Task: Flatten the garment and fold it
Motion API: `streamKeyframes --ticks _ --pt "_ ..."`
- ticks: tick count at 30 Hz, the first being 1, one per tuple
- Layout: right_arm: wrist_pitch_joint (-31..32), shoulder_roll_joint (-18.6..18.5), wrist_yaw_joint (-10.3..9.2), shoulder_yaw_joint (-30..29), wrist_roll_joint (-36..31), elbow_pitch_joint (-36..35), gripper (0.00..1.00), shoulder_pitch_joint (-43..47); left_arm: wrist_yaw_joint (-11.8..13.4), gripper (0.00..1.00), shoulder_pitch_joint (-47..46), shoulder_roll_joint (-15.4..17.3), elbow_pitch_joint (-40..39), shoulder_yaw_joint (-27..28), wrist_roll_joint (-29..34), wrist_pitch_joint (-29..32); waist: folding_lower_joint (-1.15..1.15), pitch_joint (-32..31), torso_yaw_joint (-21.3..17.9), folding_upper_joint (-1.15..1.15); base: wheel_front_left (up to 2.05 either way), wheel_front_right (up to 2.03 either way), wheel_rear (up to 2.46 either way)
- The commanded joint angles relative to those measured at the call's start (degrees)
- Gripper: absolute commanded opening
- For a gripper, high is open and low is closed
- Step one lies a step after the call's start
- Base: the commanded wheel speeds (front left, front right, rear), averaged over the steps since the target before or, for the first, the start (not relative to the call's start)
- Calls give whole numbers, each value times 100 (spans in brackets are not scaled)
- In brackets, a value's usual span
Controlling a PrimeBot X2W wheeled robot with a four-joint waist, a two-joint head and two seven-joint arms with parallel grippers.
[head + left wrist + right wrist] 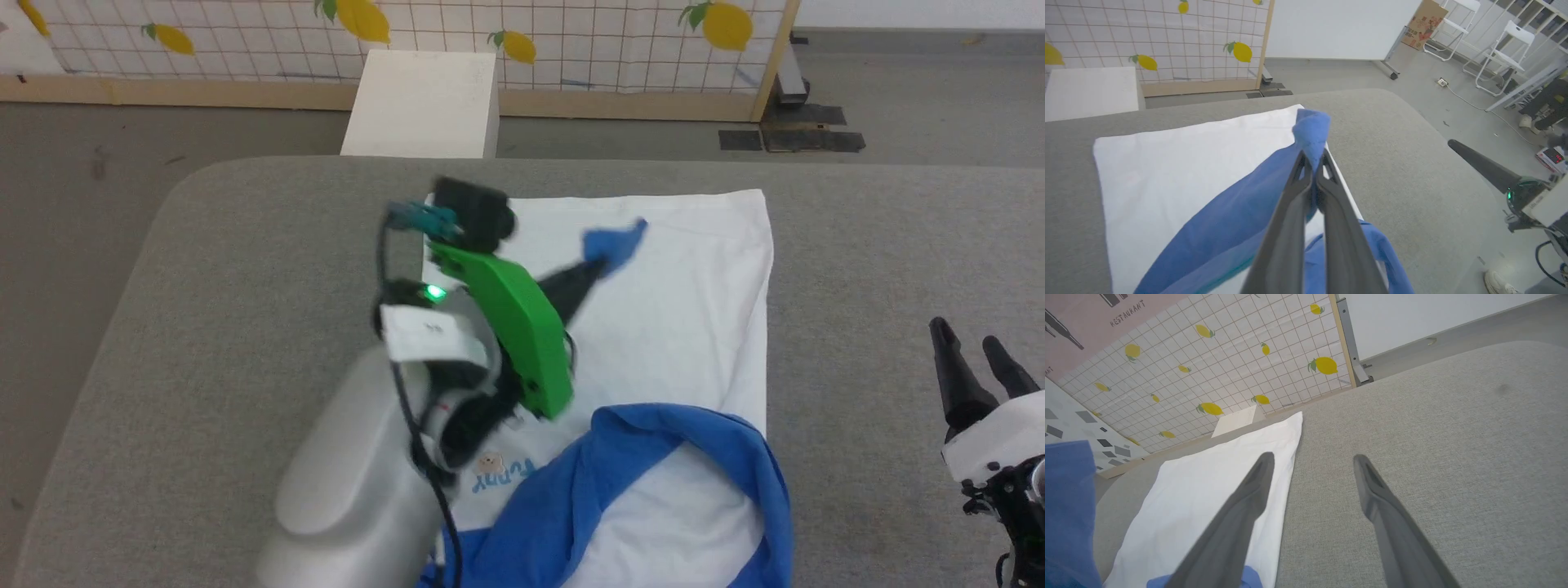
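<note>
The garment (686, 318), a white T-shirt with blue sleeves, lies on the grey table (245, 269); its bear logo (490, 464) and light-blue lettering face me near the front. My left gripper (600, 265) hangs above the shirt's middle, shut on the end of a blue sleeve (1310, 130) that is lifted off the white cloth. The other blue sleeve (694, 457) lies draped over the shirt's near part. My right gripper (971, 359) is open over bare table to the right of the shirt (1208, 490), with nothing between its fingers (1257, 477).
A white box (424, 102) stands on the floor behind the table, before a lemon-patterned tiled partition (571, 41). White folding chairs (1506, 45) and a cable are on the floor to the right. The table's rounded far-left corner (188, 180) is near.
</note>
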Motion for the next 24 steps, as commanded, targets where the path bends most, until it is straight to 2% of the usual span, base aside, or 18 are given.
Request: streamKeyframes --ticks 1,6,10,18,19,20,24 --pt "-45 4 -8 34 65 50 100 82 49 0 145 -40 9 -330 -175 -78 1 31 -210 0 0 0 0" --pt "-145 4 -8 141 150 189 100 67 317 0 230 -43 422 -1594 -453 -418 1 178 -489 0 0 0 0" --pt "-239 4 -8 156 178 307 100 38 337 0 195 -43 873 -2358 -565 -531 1 296 -646 0 0 0 0" --pt "-351 4 -8 151 180 424 100 -13 355 0 219 -44 1722 -3252 -800 -525 1 399 -761 0 0 0 0" --pt "-359 4 -8 145 177 432 100 -18 360 38 215 -44 1774 -3290 -894 -509 1 403 -758 0 0 0 0" --pt "-364 4 -8 141 175 436 100 -20 375 100 201 -44 1788 -3286 -981 -526 1 402 -750 0 0 0 0" --pt "-373 4 -8 101 158 455 100 -15 431 100 53 -44 1631 -3106 -1558 -472 1 352 -667 0 0 0 0"
